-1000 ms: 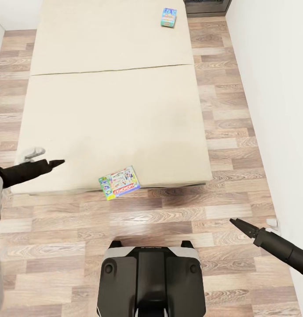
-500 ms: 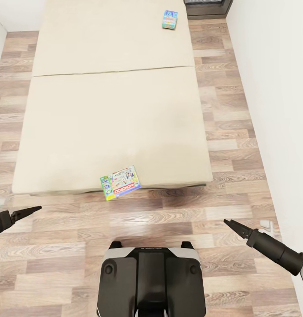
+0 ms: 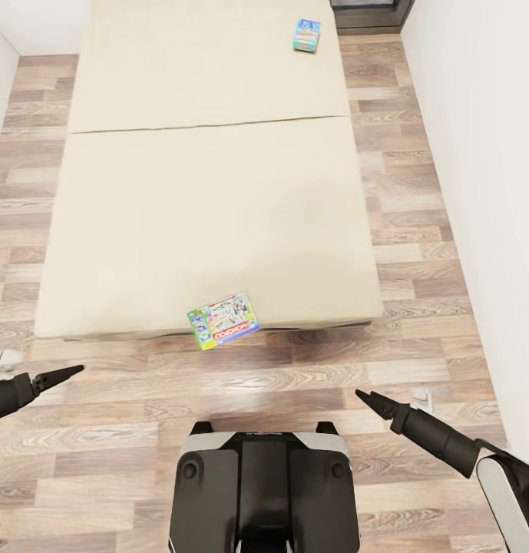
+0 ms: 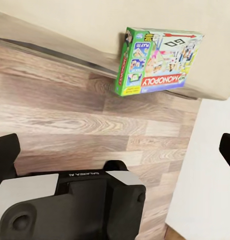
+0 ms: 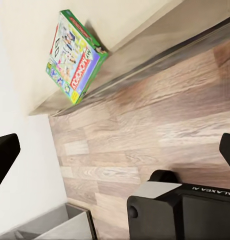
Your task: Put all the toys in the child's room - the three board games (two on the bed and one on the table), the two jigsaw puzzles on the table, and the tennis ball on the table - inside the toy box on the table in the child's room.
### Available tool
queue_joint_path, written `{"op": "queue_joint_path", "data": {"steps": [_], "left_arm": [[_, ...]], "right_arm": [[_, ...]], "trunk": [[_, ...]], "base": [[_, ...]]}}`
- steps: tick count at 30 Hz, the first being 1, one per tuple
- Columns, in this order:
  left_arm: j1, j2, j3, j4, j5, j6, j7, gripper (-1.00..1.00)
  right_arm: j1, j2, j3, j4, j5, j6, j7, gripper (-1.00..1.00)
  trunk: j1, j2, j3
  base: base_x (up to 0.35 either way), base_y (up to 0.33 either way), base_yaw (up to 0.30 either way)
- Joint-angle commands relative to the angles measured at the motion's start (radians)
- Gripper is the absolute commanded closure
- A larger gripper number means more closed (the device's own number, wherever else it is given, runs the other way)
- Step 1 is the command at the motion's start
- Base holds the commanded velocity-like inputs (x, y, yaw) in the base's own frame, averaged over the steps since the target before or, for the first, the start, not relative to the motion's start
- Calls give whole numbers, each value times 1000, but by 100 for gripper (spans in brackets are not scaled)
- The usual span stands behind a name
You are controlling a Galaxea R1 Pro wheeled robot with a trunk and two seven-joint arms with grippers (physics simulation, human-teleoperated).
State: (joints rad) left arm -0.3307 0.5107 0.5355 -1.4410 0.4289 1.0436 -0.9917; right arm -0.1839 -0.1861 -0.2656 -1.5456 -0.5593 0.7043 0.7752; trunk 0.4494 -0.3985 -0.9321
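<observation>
Both black claws, left claw (image 3: 74, 371) and right claw (image 3: 365, 397), hover with fingers wide open over the wood-plank floor (image 3: 295, 380); between and just beyond them the green Monopoly board game box (image 3: 223, 319) overhangs the cream-beige bed (image 3: 203, 207) edge, a blue game box (image 3: 306, 34) far ahead

The wide cream bed (image 3: 210, 207) looks matt, cloth-like; the brown plank floor (image 3: 295, 384) wood-grained; the green printed cardboard game box (image 3: 224, 319) faintly glossy.
</observation>
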Motion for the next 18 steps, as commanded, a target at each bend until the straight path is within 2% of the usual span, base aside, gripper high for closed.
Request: {"op": "queue_joint_path", "data": {"steps": [1, 7, 18], "left_arm": [[-1, 0, 0, 1, -2, 4, -5, -100], [-1, -1, 0, 1, -2, 4, -9, -100], [-1, -3, 1, 1, -1, 4, -14, -100]], "right_arm": [[0, 0, 1, -1, -4, 6, 0, -100], [0, 4, 10, -3, -5, 6, 0, -100], [0, 5, 9, -4, -4, 7, 4, -100]], "trunk": [[1, -1, -1], [1, -1, 2], [1, -1, 15]], "base": [[0, 259, 0], [-82, 211, 91], [-16, 22, 184]]}}
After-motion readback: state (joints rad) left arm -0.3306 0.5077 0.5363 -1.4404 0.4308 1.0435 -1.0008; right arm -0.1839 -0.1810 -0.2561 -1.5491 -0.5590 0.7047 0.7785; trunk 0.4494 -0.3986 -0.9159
